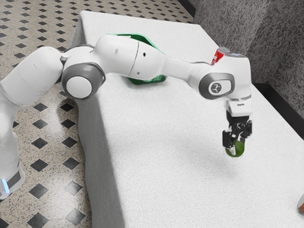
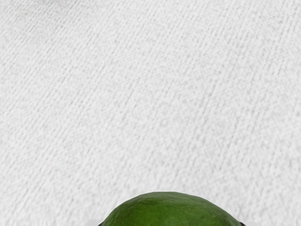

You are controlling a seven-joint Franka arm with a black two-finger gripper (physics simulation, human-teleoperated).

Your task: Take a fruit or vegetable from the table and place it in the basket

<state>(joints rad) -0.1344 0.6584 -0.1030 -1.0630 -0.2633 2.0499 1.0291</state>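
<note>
Item: black two-finger gripper (image 1: 238,145), is clasping the fruit from both sides.
Item: rounded green fruit (image 2: 169,209), is apparently hanging just above the white cloth-covered table (image 1: 166,156).
Item: green openwork basket (image 1: 153,80), is standing well apart.
Handling: good carrying is needing even pressure, rim-clearing height, unhurried swinging, low release.

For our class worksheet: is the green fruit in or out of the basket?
Out: the claw holds the green fruit over the table, away from the green basket.
</note>
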